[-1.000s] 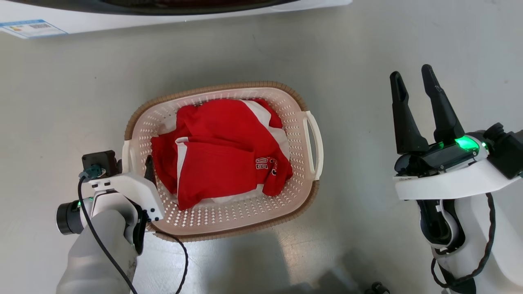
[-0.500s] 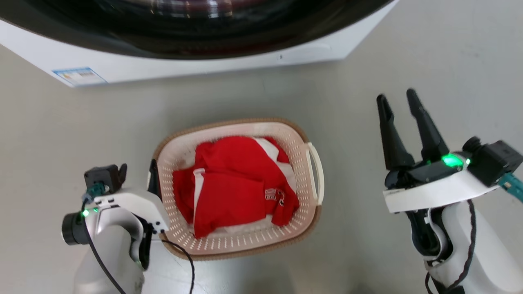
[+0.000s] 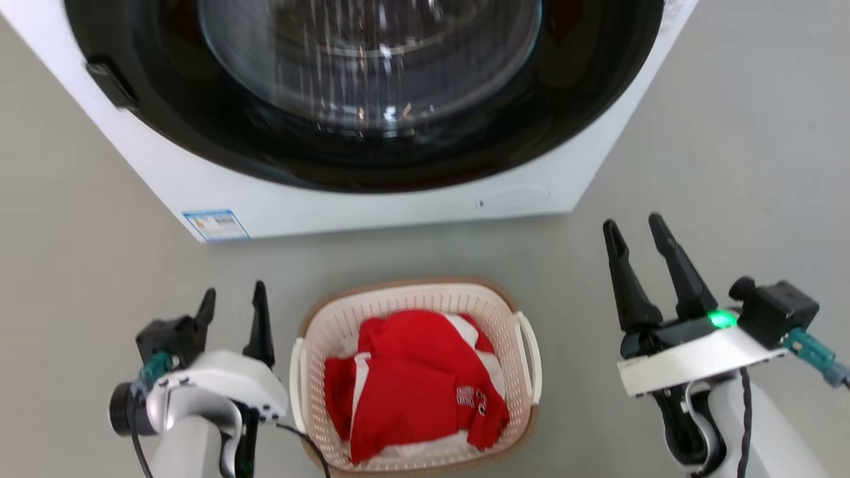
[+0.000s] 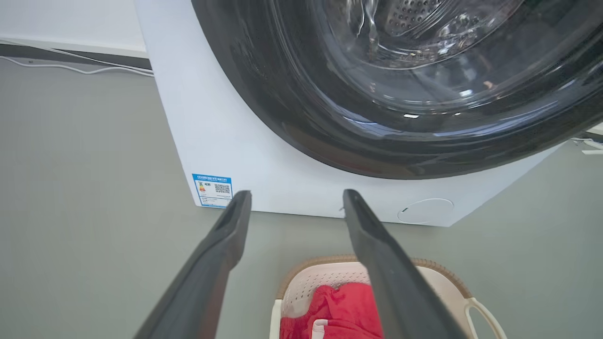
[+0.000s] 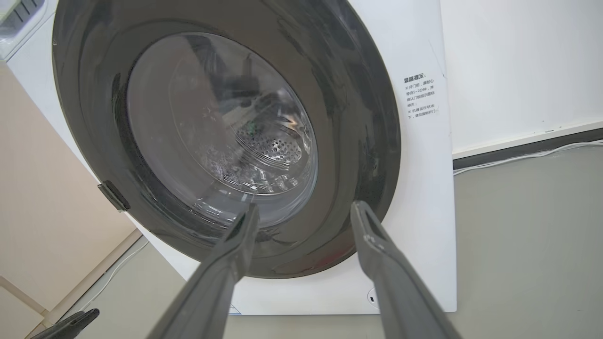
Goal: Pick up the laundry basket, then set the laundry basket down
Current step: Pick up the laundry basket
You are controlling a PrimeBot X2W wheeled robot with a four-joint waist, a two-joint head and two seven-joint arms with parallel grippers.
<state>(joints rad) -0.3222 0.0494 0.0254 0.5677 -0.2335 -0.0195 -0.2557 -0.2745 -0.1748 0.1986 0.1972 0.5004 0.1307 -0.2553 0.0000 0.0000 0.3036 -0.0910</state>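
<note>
Left tool (image 3: 234, 291) now off laundry basket (image 3: 412, 299)

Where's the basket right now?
Head view, bottom centre: the basket sits on the floor before the washing machine, between the left gripper, close beside it, and the right gripper, farther off.

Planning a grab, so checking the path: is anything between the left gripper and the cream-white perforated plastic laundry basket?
Nothing visible. The open left gripper sits just left of the cream-white perforated plastic laundry basket, with bare grey floor between them. The white washing machine stands beyond both, off that path.
</note>
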